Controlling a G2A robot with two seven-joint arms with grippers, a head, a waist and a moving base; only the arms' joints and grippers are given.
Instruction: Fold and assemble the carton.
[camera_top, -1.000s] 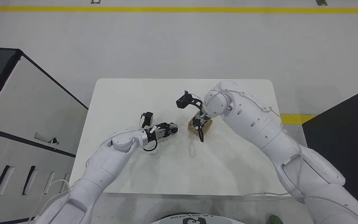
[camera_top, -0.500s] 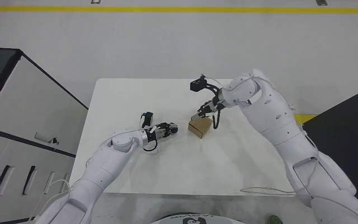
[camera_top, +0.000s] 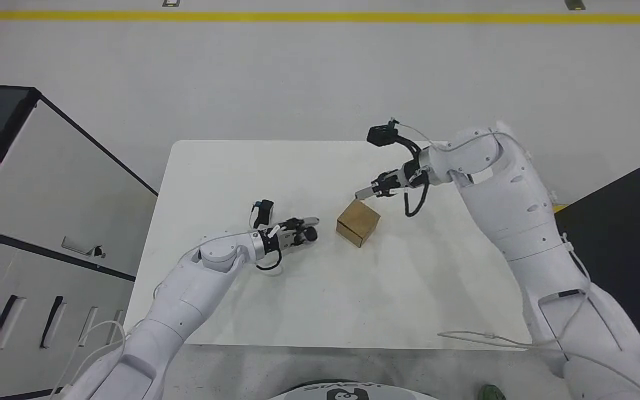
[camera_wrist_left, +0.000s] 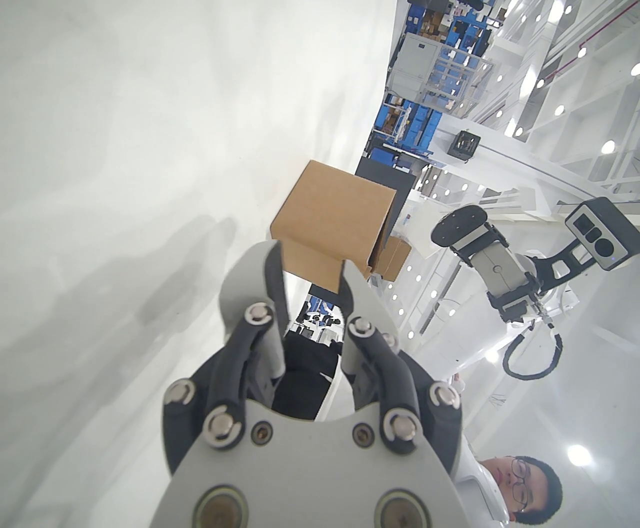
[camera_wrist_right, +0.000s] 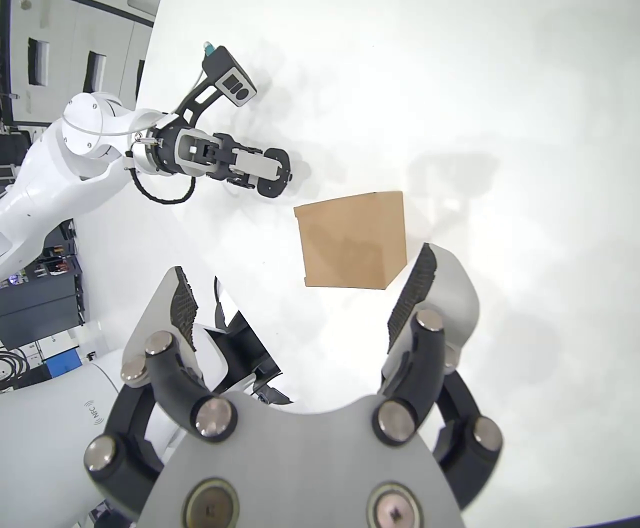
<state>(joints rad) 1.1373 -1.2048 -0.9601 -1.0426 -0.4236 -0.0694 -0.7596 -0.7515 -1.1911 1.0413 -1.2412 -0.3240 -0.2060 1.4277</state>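
A: White table (camera_top: 430, 290), pale floor (camera_top: 300, 80) behind it. What do we log as changed?
B: The right arm. A second ago it was down on the carton (camera_top: 357, 221). Now it has swung up and back toward the far side. The right hand (camera_top: 362, 194) hangs just off the box's far corner, spread wide, nothing in it.
A: Left arm?
B: We see no shift. The left hand (camera_top: 309, 229) sits low over the table just beside the carton, fingers a modest gap apart, empty.
A: Carton itself?
B: Mid-table, between the two hands and touched by neither. It stands as a formed box and the top reads shut.
A: So we call it done?
B: Nearly, we'd judge. From the left wrist a small side flap (camera_wrist_left: 391, 257) looks loose and likely needs tucking.
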